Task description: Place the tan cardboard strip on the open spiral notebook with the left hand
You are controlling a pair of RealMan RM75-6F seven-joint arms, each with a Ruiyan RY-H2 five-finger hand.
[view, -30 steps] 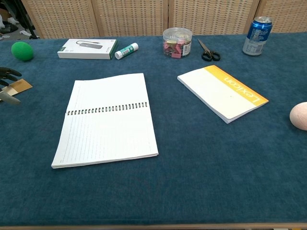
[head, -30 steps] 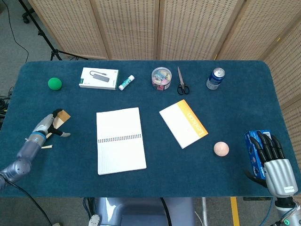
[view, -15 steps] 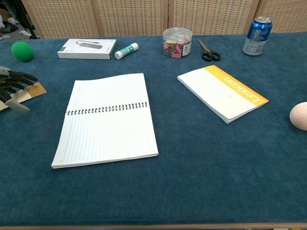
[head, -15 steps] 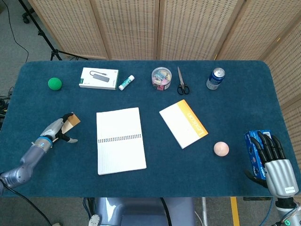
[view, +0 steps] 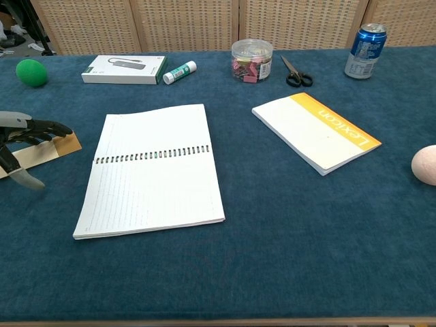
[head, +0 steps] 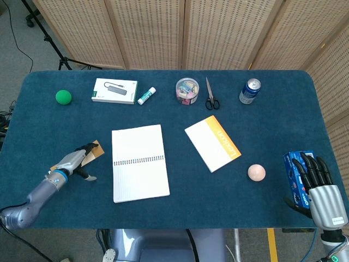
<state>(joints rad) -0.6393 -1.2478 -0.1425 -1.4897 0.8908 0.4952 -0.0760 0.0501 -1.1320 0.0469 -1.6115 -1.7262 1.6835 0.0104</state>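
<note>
Holding the tan cardboard strip (head: pixel 87 154), left hand (head: pixel 74 161) sits low over the blue table (head: pixel 174 207), just left of the open spiral notebook (head: pixel 139 162). Fingers lie along the top of the strip, thumb below it, so it's a pinch grip; chest view shows the same, strip (view: pixel 42 152) sticking out under the dark fingers (view: pixel 41 128) toward the notebook (view: pixel 153 169). Strip's near end is close to the notebook's left edge but apart from it, not over the page. Can't tell if the strip touches the table.

Right hand (head: pixel 316 188) is at the front right corner of the table, palm down, fingers spread and extended over a blue packet (head: pixel 293 169); can't tell whether it touches the packet, no grip visible.

Other stuff: green ball (head: pixel 63 97) back left, white boxed USB hub (head: pixel 114 90) with a glue stick (head: pixel 146 95) just beside it, clear tub of clips (head: pixel 187 90), scissors (head: pixel 211 95), blue drinks can (head: pixel 250 91) upright at the back. Yellow and white Lexicon booklet (head: pixel 213 142) lies right of the notebook, pinkish ball (head: pixel 256 172) near its lower right. Wicker screen panels (head: pixel 180 33) behind the table.
</note>
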